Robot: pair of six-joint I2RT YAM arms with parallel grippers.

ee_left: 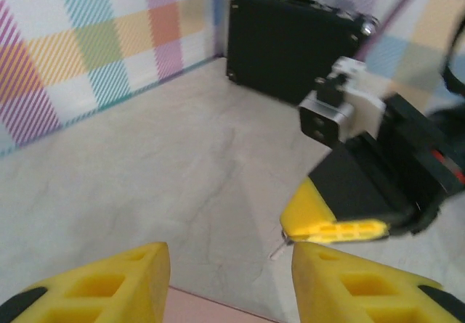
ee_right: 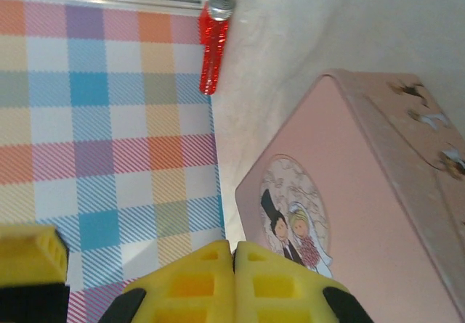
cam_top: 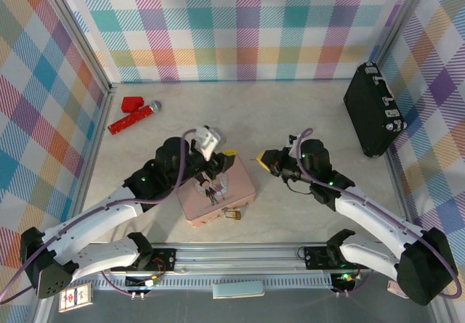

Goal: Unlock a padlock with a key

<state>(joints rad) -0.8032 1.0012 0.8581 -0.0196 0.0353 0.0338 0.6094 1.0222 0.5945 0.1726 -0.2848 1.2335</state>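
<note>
Left wrist view shows the right hand (ee_left: 320,226) with its yellow fingers pressed together and a thin grey sliver, judged to be the key (ee_left: 278,250), jutting from the very tips. The left hand (ee_left: 232,283) stands spread with nothing between its fingers, just short of the right hand's tips and above the pink tin (cam_top: 240,181). Finding: the step in hand appears to be passing the key to the open left hand. The purchase on the key looks slight, so the pinch should stay firm and the travel slow, with no contact against the tin lid on the way. The right hand, once free, would best be used to steady the lock body before insertion, since a lock hanging loose will likely swing away from a light push. The keyhole is too small to make out, so its facing should be confirmed before the approach is lined up. Location: the padlock (cam_top: 232,214) rests against the tin's edge on the base side of both hands. It lies near the left hand, back toward that arm's base, and apart from the right hand, back from its tips and across toward the left hand's side, with the tin between
</note>
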